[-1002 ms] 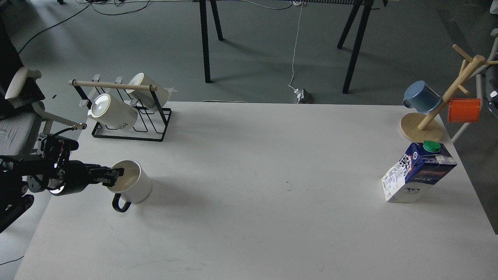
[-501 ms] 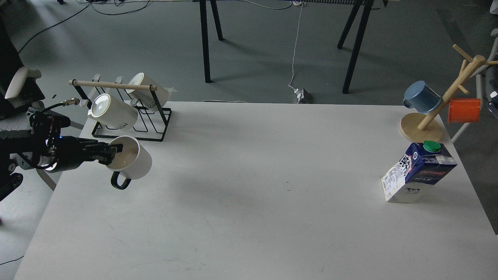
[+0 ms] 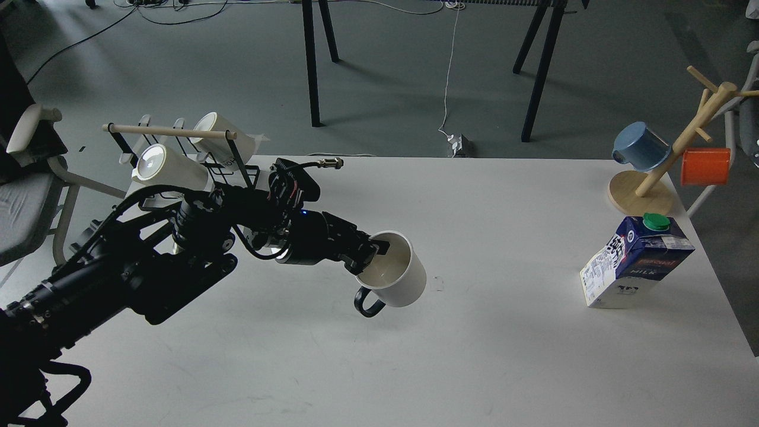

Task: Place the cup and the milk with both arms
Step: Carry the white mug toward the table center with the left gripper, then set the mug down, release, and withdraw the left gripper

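The cup (image 3: 398,277) is a squat white mug with a black loop handle, held above the middle of the white table (image 3: 474,367). My left gripper (image 3: 372,250) is shut on the cup's near rim, one finger inside it, with the cup tilted and its handle hanging down. The milk (image 3: 635,263) is a dark blue and white carton with a green cap, standing at the table's right side, far from the cup. My right gripper is out of view.
A black wire rack (image 3: 234,169) with white lettered mugs stands at the back left, behind my left arm. A wooden cup tree (image 3: 664,172) with a blue cup and an orange cup stands at the back right, just behind the milk.
My left arm has swung far to the right, carrying the cup from the table's left side to above its middle. The milk has not moved.
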You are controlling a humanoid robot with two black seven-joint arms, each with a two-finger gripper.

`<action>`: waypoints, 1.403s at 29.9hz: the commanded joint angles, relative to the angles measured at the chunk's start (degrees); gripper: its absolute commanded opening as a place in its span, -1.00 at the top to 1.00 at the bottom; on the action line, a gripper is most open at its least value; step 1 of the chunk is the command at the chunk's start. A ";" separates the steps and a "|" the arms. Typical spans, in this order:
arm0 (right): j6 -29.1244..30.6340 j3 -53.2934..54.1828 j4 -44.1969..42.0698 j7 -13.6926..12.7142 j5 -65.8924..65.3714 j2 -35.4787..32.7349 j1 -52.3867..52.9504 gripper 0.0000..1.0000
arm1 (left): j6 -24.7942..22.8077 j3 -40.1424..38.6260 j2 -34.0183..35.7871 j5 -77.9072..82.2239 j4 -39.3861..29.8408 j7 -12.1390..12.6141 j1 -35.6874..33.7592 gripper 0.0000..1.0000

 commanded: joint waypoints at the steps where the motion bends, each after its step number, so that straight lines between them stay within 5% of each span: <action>1: 0.00 0.04 0.21 -0.04 0.00 -0.03 0.38 -0.99 | 1.36 1.56 -5.08 0.61 3.28 -0.01 0.60 1.00; 16: 0.00 -0.13 0.30 -0.04 0.00 0.14 0.38 -0.99 | 3.30 2.18 -5.09 0.61 5.49 -0.01 2.97 0.76; 24: 0.00 -0.05 0.21 -0.04 0.00 0.05 0.21 -0.99 | 3.12 2.18 -4.56 0.61 5.22 -0.01 3.15 0.46; 32: 0.00 -0.04 0.56 -0.39 0.18 0.05 -0.05 -0.99 | 2.95 1.30 -2.54 0.61 4.26 -0.01 3.50 -0.29; 42: 0.00 0.48 3.72 -10.31 15.80 -7.93 -0.84 -0.99 | -0.29 -1.51 12.47 -41.46 3.73 -0.01 3.06 -0.69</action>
